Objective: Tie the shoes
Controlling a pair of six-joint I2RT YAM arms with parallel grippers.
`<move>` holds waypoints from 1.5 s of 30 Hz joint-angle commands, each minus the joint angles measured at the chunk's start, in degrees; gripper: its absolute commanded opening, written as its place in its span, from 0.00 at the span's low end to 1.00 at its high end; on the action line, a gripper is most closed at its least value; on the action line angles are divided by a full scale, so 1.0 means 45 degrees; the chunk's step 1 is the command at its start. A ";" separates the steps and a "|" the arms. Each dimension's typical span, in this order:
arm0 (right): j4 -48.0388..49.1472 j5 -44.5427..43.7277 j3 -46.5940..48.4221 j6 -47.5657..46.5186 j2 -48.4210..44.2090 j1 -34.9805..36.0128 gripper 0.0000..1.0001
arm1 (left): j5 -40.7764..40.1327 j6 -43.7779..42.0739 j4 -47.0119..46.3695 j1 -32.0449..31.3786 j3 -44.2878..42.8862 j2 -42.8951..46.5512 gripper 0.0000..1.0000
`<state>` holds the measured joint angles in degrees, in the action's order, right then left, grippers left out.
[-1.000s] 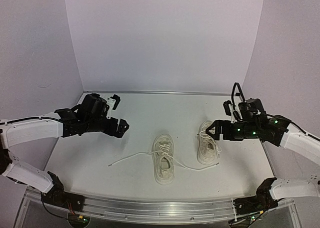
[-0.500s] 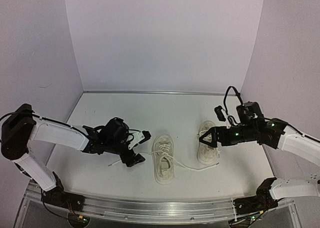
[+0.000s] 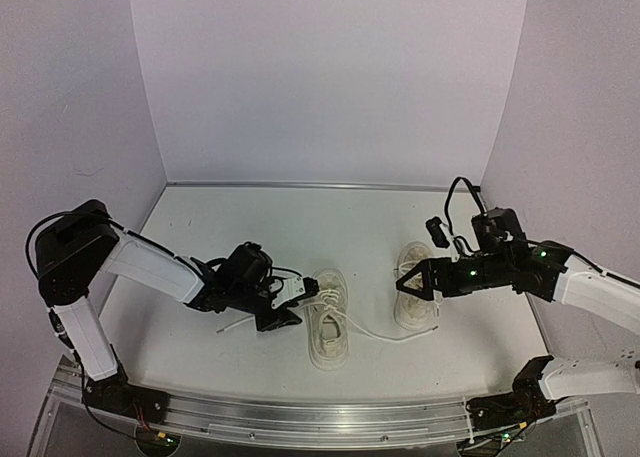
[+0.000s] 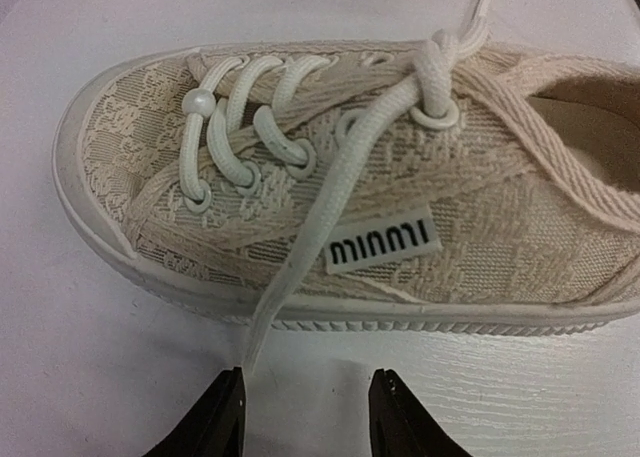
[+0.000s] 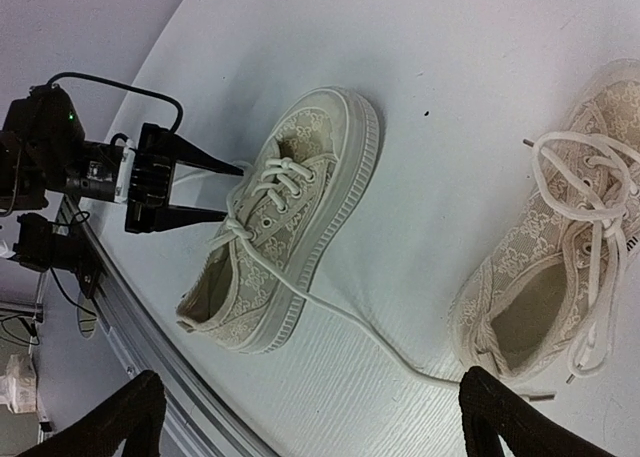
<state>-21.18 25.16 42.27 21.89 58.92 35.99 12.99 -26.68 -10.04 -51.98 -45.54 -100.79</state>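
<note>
Two cream lace-patterned shoes lie on the white table: the left shoe (image 3: 328, 322) (image 4: 400, 207) (image 5: 285, 217) and the right shoe (image 3: 415, 299) (image 5: 560, 257). My left gripper (image 3: 290, 304) (image 4: 305, 402) is low at the left shoe's outer side, with its jaws apart. One loose lace (image 4: 300, 257) runs down from the knot to the inner edge of the left fingertip (image 4: 225, 412), unpinched. The other lace end (image 3: 385, 335) (image 5: 400, 352) trails towards the right shoe, whose laces lie looped on top. My right gripper (image 3: 410, 280) (image 5: 310, 377) hovers wide open over the right shoe's middle.
A metal rail (image 3: 320, 417) runs along the table's front edge (image 5: 130, 317), close to the left shoe's heel. White walls close off the back and both sides. A free lace tail (image 3: 235, 325) lies on the table under my left arm.
My left arm swung in from the back left and dropped beside the left shoe, its jaws narrowing around the lace. My right gripper drifted slightly left and lower.
</note>
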 commanded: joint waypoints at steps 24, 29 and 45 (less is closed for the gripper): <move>0.0377 0.0314 -0.0300 -0.0187 0.0413 -0.0045 0.98 | 0.0319 0.0555 -0.2448 0.0263 0.0443 0.1188 0.00; 0.0371 0.0393 -0.0453 -0.0340 0.0802 -0.0048 0.95 | 0.1203 0.1211 -0.2662 0.0246 0.0552 0.1964 0.00; 0.2608 0.2073 -0.0115 -0.0215 0.2449 0.0036 0.54 | 0.3039 0.2700 -0.4406 -0.0447 -0.0020 0.1413 0.00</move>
<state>-16.77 30.17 39.63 19.67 67.39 35.98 24.49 -16.16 -25.96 -53.20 -43.40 -93.77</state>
